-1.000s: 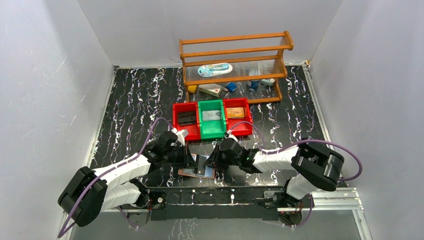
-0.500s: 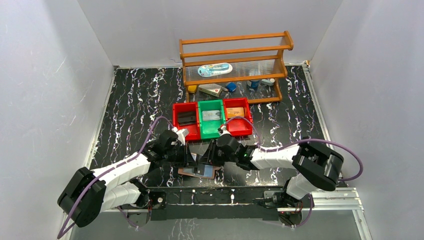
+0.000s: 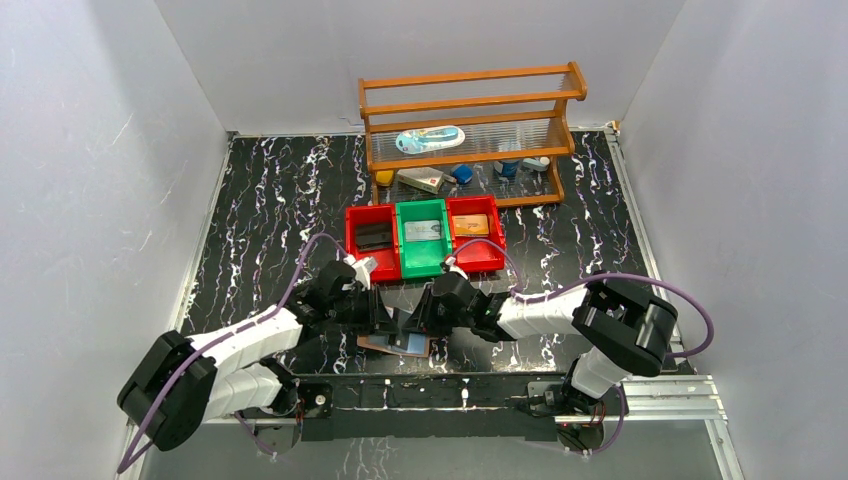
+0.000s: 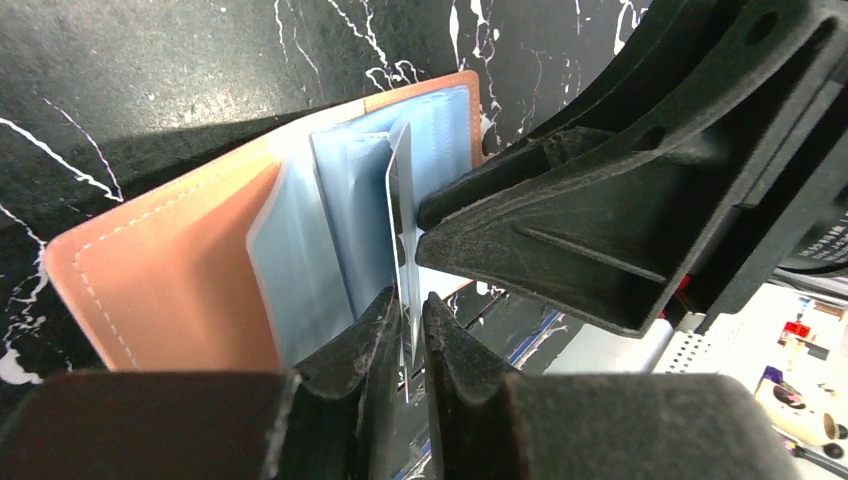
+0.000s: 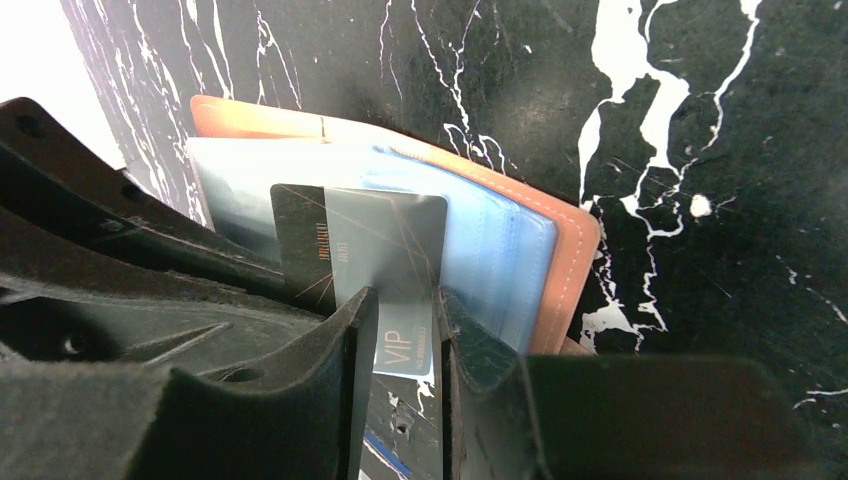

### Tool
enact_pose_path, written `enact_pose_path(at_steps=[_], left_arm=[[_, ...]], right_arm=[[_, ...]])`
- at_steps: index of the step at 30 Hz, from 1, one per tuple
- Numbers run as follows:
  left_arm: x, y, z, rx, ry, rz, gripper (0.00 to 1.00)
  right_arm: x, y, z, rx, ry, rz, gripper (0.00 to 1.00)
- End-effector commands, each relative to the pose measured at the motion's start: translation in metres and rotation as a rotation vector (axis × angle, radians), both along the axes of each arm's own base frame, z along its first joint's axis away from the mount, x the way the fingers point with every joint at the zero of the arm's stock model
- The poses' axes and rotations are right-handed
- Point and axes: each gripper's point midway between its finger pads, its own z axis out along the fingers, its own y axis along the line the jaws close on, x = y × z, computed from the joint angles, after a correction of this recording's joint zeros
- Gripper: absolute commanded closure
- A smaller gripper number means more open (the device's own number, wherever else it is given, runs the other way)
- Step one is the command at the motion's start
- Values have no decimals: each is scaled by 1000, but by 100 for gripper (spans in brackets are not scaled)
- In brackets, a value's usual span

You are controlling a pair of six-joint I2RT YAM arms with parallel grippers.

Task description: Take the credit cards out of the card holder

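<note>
top view looks down from behind over the table [image 3: 270, 200]; both close wrist views share the card holder [image 4: 150, 280].

We find the card holder [image 3: 393, 344] lying open on the table [image 3: 270, 200] at 6 o'clock. The left tool [image 3: 385, 321] sits at its 9 and the right tool [image 3: 418, 320] at its 3. A credit card [image 5: 360, 235] stands up from its sleeves between them. Three bins [image 3: 423, 266] lie at 12, with the rack [image 3: 470, 76] behind.
</note>
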Motion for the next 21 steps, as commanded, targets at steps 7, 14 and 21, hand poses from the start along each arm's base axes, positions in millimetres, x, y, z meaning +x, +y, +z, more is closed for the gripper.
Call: enact_pose_path(at_steps=[7,14,21], left_arm=[[2,-9,2,-73,33,35,94],[6,-2,8,-49,-12,67,89],[6,-10,10,-98,1,52,85]], right_arm=[[-1,-7,-13,-22,16,-23,66],[-1,-9,-15,-29,14,-28,66],[-1,-9,-15,-29,12,-25,66]])
